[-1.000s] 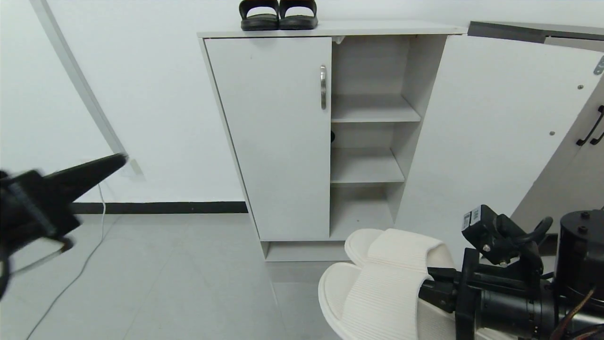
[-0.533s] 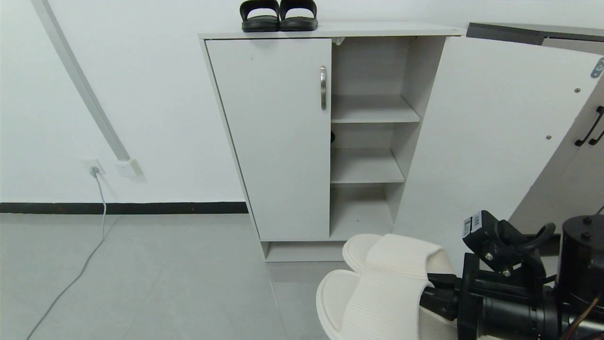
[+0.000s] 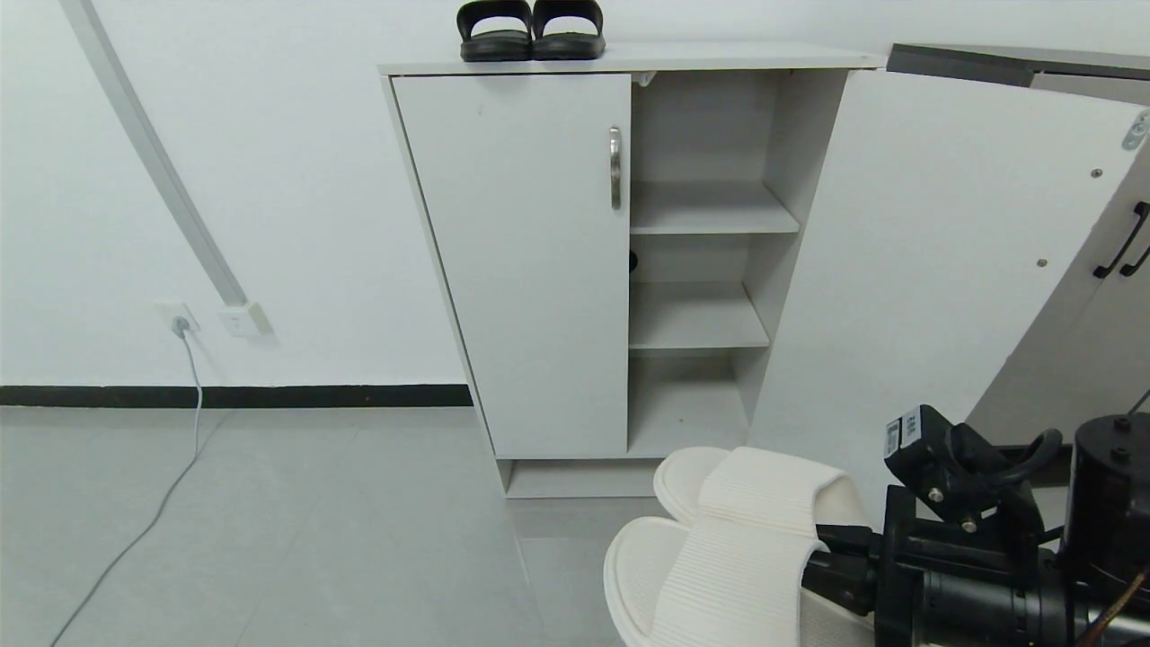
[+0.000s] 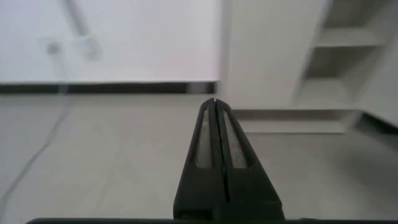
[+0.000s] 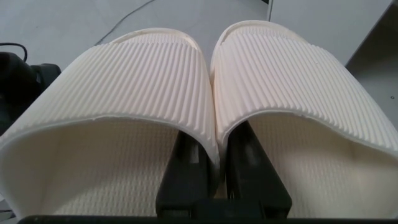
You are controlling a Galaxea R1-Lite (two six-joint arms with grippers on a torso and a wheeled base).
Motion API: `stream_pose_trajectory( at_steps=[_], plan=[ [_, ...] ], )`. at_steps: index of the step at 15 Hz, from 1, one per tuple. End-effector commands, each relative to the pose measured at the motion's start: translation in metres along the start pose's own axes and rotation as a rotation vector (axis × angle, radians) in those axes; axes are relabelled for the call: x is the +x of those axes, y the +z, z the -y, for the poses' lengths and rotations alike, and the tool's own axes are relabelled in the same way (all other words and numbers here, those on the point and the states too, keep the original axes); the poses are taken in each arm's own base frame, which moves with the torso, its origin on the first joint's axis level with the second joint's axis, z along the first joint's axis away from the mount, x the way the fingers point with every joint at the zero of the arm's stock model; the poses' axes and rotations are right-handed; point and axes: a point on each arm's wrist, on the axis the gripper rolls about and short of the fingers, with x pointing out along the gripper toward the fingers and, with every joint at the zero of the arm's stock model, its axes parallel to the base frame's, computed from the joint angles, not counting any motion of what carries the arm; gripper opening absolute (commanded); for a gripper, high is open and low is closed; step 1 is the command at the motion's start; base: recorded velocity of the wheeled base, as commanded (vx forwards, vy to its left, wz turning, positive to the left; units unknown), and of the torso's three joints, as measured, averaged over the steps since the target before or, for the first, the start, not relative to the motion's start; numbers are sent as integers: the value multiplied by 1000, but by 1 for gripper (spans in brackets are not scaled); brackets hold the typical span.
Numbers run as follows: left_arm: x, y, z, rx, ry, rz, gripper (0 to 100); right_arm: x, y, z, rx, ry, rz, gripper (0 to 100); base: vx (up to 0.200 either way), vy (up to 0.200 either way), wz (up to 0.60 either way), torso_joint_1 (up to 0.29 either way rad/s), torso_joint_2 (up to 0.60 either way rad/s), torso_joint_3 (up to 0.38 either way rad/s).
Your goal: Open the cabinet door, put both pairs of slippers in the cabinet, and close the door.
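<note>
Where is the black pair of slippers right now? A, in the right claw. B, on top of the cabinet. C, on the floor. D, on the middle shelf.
B: the black slippers sit side by side on the cabinet top; the right claw holds the white slippers instead.

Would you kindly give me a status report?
Right gripper shut on white slippers. Left gripper shut, empty. Right cabinet door open; black slippers on cabinet top.
</note>
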Motion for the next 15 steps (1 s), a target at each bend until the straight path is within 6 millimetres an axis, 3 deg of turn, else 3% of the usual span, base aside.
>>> stream_pose_trajectory(
  at_steps=[1, 5, 7, 9, 10, 13, 15],
  plan=[
    [2, -8, 3, -97, -123, 49, 0, 1, 0, -2, -1, 9, -3, 0, 0, 0, 0, 0, 0, 0],
    [2, -8, 2, -17, -90, 53, 0, 4, -2, -2, 1, 12, -15, 0, 0, 0, 0, 0, 0, 0],
    [2, -7, -1, 88, 78, 44, 0, 5, -3, -2, 2, 13, -19, 0, 0, 0, 0, 0, 0, 0],
    [3, -9, 1, 60, -6, 42, 0, 4, -4, -3, 1, 21, -22, 0, 0, 0, 0, 0, 0, 0],
    [2, -13, 3, -72, -104, 0, 0, 3, -3, -3, 0, 21, -16, 0, 0, 0, 0, 0, 0, 0],
    [3, -13, 3, 4, -93, 14, 0, 6, -2, -4, 1, 20, -15, 0, 0, 0, 0, 0, 0, 0],
    [3, -13, 3, -21, -88, 13, 0, 22, 5, -1, 27, -72, -13, 0, 0, 0, 0, 0, 0, 0]
  ],
)
